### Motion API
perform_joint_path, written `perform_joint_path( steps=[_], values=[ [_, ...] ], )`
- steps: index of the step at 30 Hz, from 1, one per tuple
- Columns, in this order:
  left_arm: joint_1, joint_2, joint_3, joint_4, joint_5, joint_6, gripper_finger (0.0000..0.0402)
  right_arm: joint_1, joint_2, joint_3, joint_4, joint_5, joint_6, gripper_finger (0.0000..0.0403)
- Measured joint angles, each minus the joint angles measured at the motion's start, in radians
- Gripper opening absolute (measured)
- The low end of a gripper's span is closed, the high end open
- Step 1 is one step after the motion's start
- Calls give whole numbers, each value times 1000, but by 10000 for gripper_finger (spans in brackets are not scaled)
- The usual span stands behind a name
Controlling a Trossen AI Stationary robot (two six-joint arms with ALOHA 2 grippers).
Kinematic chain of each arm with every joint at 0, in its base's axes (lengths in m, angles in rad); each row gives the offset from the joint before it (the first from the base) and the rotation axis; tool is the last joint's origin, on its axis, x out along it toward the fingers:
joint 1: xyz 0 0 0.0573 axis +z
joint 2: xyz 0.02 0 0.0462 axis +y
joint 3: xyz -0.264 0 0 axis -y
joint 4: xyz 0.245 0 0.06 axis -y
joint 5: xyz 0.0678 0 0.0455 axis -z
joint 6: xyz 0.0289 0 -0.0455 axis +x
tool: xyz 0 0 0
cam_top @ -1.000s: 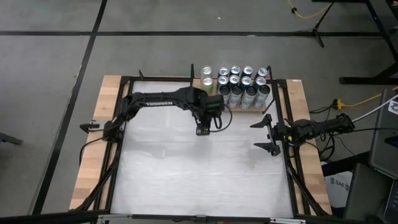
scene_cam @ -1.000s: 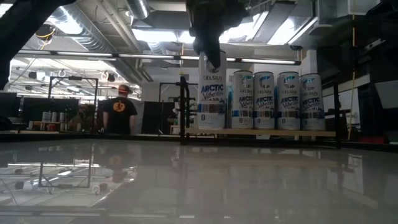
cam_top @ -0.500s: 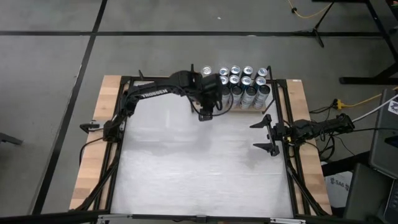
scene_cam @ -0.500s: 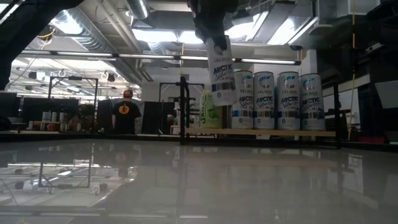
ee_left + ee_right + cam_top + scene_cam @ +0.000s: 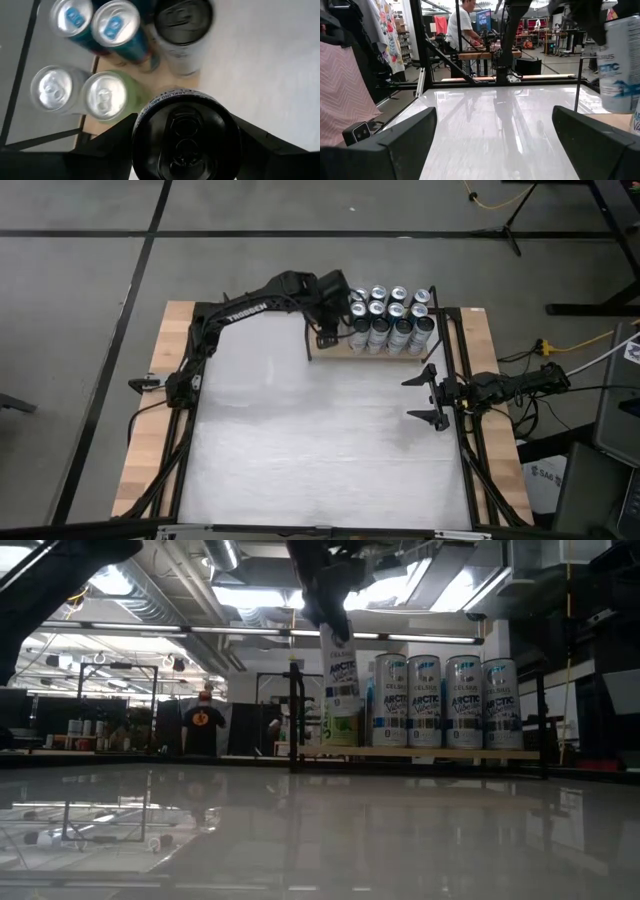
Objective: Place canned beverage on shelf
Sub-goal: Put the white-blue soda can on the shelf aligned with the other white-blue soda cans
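Note:
A tall white-and-blue beverage can (image 5: 341, 675) with a black top (image 5: 184, 136) hangs in the air by the left end of the shelf (image 5: 420, 752), with my left gripper (image 5: 333, 602) shut on it. In the high view that gripper (image 5: 335, 318) is at the far edge, beside the shelf (image 5: 392, 351), a light wooden board. Several like cans (image 5: 398, 320) stand upright on the board. More cans, one of them green (image 5: 106, 96), stand just past the held can. My right gripper (image 5: 426, 394) waits open at the table's right side, level, touching nothing. My left gripper pinches the can's upper side wall (image 5: 145, 117) just under the rim, one finger (image 5: 112, 142) on each of two opposite sides. The fingers come from above, slanting down toward the right. The can hangs below them, slightly tilted, clear of table and shelf.
Black frame rails (image 5: 455, 370) and pale wooden strips (image 5: 160, 380) edge the glossy white tabletop (image 5: 320, 440), which is bare in the middle and front. A thin black upright (image 5: 296, 715) stands at the shelf's left end. People work in the room beyond.
My left gripper has carried the can from just in front of the shelf toward the far edge and upward, to the shelf's left end. The can has risen clear of the table and now hangs slightly tilted. The gripper has stayed shut on it.

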Motion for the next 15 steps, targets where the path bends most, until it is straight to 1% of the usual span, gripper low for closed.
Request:
perform_joint_path(
  steps=[8, 15],
  values=[
    [28, 0, -4, 1, 45, 0, 239, 0, 0, 0, 0, 0, 0, 386],
    [30, 1, -81, 57, 53, -1, 239, 0, 0, 0, -1, -1, 0, 386]
  ],
)
